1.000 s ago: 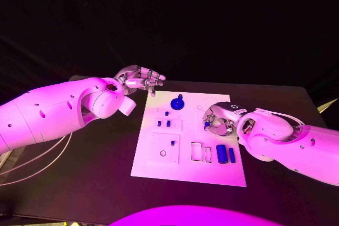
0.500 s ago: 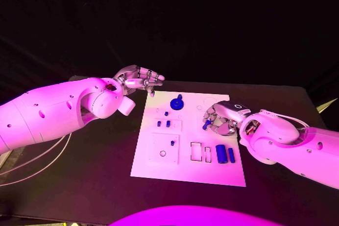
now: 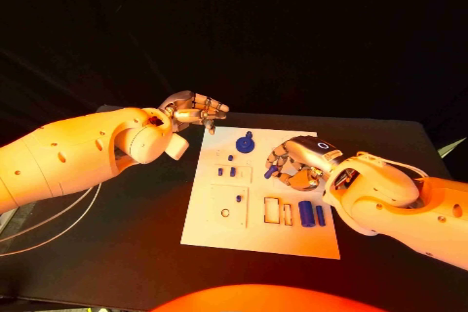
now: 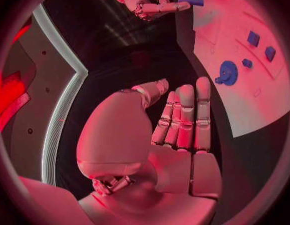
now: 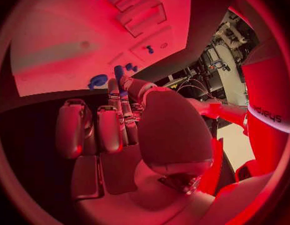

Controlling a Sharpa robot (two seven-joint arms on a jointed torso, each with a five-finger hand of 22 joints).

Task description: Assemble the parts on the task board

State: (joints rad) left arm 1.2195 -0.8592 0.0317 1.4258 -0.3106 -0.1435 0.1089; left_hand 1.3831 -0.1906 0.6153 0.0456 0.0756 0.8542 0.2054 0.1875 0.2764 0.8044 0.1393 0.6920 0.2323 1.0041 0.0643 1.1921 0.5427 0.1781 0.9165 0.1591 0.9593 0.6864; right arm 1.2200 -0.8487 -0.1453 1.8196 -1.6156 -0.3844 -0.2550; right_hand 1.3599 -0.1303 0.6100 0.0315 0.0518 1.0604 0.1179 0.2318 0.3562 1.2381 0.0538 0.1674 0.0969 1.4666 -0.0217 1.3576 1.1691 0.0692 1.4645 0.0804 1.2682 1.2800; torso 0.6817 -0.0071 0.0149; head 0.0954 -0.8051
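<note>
One task board (image 3: 255, 217) mid-table, one blue gear (image 3: 245, 143) at its 12 o'clock, two cylinders (image 3: 306, 213) at 4 — right hand (image 3: 293, 164) over the middle pinches a small blue peg (image 3: 270, 170). Left hand (image 3: 195, 109) hovers off the 11 o'clock corner, fingers nearly straight, holding nothing.

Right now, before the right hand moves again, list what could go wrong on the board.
1. The right hand pinches a small blue part at its fingertips above the task board; so slight a hold could let it slip or tilt.
2. That hand hangs close to the blue gear and the two small blue pegs; a sweep could knock them.
3. The left hand rests off the board, so nothing steadies it.
</note>
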